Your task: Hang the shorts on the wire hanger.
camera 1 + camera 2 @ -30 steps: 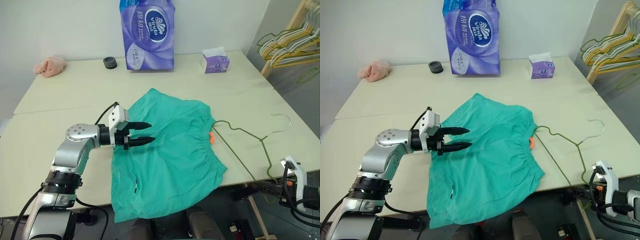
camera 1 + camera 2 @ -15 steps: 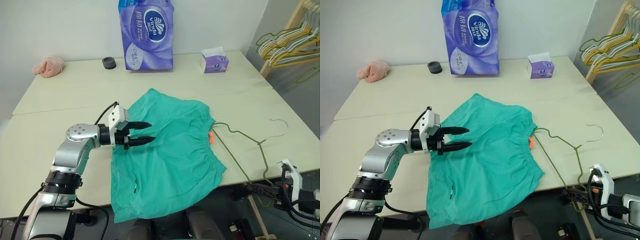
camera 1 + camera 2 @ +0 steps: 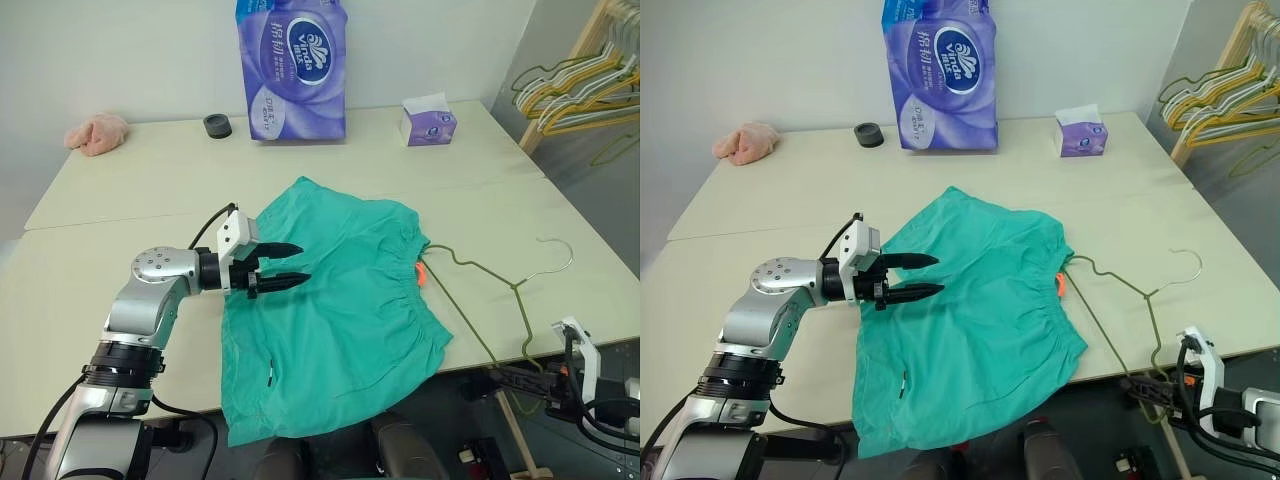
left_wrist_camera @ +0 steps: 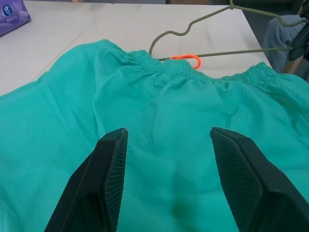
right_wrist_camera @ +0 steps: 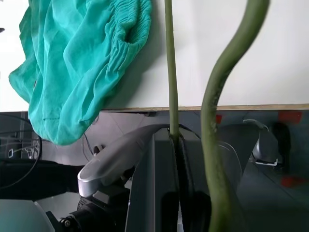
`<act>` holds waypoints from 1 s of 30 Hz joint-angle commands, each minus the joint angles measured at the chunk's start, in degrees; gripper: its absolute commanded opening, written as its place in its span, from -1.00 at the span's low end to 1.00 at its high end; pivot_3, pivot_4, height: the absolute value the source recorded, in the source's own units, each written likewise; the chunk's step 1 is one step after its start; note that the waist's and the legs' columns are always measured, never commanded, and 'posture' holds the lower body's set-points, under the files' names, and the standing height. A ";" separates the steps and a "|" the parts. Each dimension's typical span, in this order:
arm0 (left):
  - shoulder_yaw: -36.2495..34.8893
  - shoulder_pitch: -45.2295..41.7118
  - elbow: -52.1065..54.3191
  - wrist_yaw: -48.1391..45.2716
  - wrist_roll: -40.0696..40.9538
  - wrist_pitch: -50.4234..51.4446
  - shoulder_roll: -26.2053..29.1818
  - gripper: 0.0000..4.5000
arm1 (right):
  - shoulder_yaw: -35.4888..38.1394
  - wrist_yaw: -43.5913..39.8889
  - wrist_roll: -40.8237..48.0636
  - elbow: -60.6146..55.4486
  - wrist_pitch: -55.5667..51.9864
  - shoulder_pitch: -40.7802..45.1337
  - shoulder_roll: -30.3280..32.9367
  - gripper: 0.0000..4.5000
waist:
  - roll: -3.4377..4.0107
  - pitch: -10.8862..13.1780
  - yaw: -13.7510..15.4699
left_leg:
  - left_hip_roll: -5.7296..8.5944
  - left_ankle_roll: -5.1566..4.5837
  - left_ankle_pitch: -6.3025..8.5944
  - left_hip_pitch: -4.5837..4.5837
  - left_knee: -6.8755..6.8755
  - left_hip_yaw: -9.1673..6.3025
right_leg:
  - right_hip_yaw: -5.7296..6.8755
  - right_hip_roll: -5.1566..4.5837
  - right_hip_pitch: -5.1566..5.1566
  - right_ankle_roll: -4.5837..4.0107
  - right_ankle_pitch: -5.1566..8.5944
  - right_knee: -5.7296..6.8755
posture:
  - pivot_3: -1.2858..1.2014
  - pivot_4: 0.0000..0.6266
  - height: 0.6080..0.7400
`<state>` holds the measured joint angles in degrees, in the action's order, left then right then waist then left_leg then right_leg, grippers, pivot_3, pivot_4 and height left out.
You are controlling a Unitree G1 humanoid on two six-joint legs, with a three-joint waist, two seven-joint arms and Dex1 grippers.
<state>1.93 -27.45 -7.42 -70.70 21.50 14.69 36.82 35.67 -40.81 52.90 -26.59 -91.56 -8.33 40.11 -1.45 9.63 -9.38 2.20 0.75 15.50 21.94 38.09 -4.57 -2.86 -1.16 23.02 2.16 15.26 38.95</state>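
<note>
The teal-green shorts (image 3: 340, 300) lie spread flat on the table, one leg draping over the front edge and the gathered waistband with its orange tag (image 3: 423, 273) on the right. My left gripper (image 3: 305, 263) hovers open just above the left part of the cloth, with nothing between its fingers (image 4: 113, 164). To the right of the waistband the wire hanger (image 3: 516, 287) rests on the table, with its hook pointing away from the shorts. Its near corner sticks out past the front edge. There my right gripper (image 3: 497, 377) is shut on the hanger's thin wire (image 5: 169, 72).
A purple toilet-paper pack (image 3: 292, 70), a tissue box (image 3: 428, 122), a black roll (image 3: 217, 125) and a pink cloth lump (image 3: 98, 132) stand along the table's back. A bunch of yellow and white hangers (image 3: 575, 95) hangs on a rack at the right.
My right wrist has rolled a little and the wire hanger has shifted slightly toward the shorts. The left gripper and the shorts have stayed put.
</note>
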 commanded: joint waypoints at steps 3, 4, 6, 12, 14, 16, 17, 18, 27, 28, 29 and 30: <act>-0.98 0.13 1.28 0.18 0.27 -0.63 0.55 0.27 | -1.29 -2.78 2.57 0.77 1.01 2.49 5.34 -1.00 | -0.01 0.01 0.06 | 0.00 0.00 0.00 0.01 0.00 -0.01 | 0.03 0.00 0.00 0.00 0.00 -0.02 | -0.17 -0.53 1.00; -1.04 0.32 1.43 0.21 0.31 -0.60 0.61 0.27 | -1.98 -3.36 2.71 1.07 1.08 2.76 6.43 -1.00 | -0.01 0.01 0.06 | 0.00 0.00 0.00 0.01 -0.01 -0.01 | 0.03 0.01 0.00 0.01 0.00 -0.02 | -0.17 -0.53 1.00; -1.10 0.58 1.64 0.30 0.35 -0.54 0.66 0.27 | -3.64 -4.04 2.65 2.05 1.18 3.50 7.96 -1.00 | -0.01 0.01 0.04 | 0.00 0.00 0.00 0.01 0.00 0.00 | 0.02 0.01 0.00 0.01 0.00 -0.02 | -0.16 -0.53 1.00; -1.22 1.10 2.25 0.53 0.42 -0.40 0.79 0.27 | -8.49 -3.96 1.95 5.64 2.33 5.59 9.31 -1.00 | -0.03 0.02 0.13 | 0.00 0.00 0.00 0.01 0.00 0.01 | 0.01 0.01 0.00 0.01 0.00 -0.03 | -0.16 -0.53 1.00; -1.34 1.34 2.54 0.56 0.48 -0.30 0.96 0.27 | -9.73 -4.22 2.43 6.42 2.26 6.76 9.48 -1.00 | -0.03 0.02 0.13 | 0.00 0.00 0.00 0.01 0.00 0.01 | 0.00 0.00 0.00 0.01 0.00 -0.03 | -0.15 -0.54 1.00; -1.41 1.35 2.56 0.60 0.49 -0.27 1.05 0.27 | -10.74 -4.09 2.59 7.41 2.24 8.29 9.27 -1.00 | -0.03 0.02 0.11 | -0.01 0.00 0.00 0.01 0.00 0.02 | 0.00 0.00 0.00 0.00 0.00 -0.03 | -0.15 -0.54 1.00; -1.43 1.30 2.55 0.61 0.49 -0.25 1.07 0.27 | -11.22 -3.80 2.53 8.30 2.18 9.61 8.89 -1.00 | -0.03 0.02 0.10 | -0.01 0.00 0.00 0.01 0.00 0.01 | -0.01 0.00 0.01 0.00 0.00 -0.03 | -0.15 -0.54 1.00; -1.46 1.19 2.48 0.62 0.50 -0.22 1.09 0.27 | -11.63 -3.43 2.44 9.28 2.07 11.01 8.43 -1.00 | -0.03 0.02 0.08 | -0.01 0.00 0.00 0.01 0.00 0.01 | 0.00 0.00 0.01 0.00 0.00 -0.03 | -0.15 -0.55 1.00; -2.00 -0.68 1.53 2.92 0.97 0.79 0.07 0.27 | -15.87 2.83 -1.06 19.41 -0.47 22.12 1.03 -1.00 | -0.02 0.01 0.14 | -0.01 0.00 0.00 0.08 -0.01 -0.03 | 0.02 0.00 0.08 -0.08 -0.05 -0.01 | -0.15 -0.56 1.00; -2.09 -0.83 1.48 3.61 0.76 0.84 -0.03 0.27 | -16.04 3.48 -1.26 20.03 -0.48 23.11 -0.12 -1.00 | -0.02 0.01 0.15 | -0.01 0.00 0.00 0.08 -0.01 -0.04 | 0.01 -0.01 0.09 -0.09 -0.06 0.00 | -0.15 -0.57 1.00; -2.15 -0.96 1.44 4.20 0.61 0.91 -0.09 0.27 | -16.04 4.18 -1.52 20.62 -0.48 24.11 -1.18 -1.00 | -0.02 0.01 0.15 | -0.01 0.00 0.00 0.08 -0.01 -0.04 | 0.01 -0.01 0.09 -0.10 -0.07 0.00 | -0.15 -0.57 1.00; -2.22 -1.12 1.40 4.90 0.51 1.28 -0.15 0.27 | -16.02 5.07 -2.10 21.31 0.08 25.30 -2.39 -1.00 | -0.01 0.01 0.10 | -0.01 0.00 0.00 0.09 -0.01 -0.03 | 0.01 -0.01 0.09 -0.12 -0.10 0.00 | -0.15 -0.57 1.00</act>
<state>1.59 -27.42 -7.09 -66.93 21.62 15.87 36.70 18.97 -36.86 50.90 -5.61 -91.89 15.15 38.31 -1.47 9.64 -9.28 2.20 0.75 15.50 22.03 38.08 -4.58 -2.88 -1.18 23.12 1.99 15.13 38.95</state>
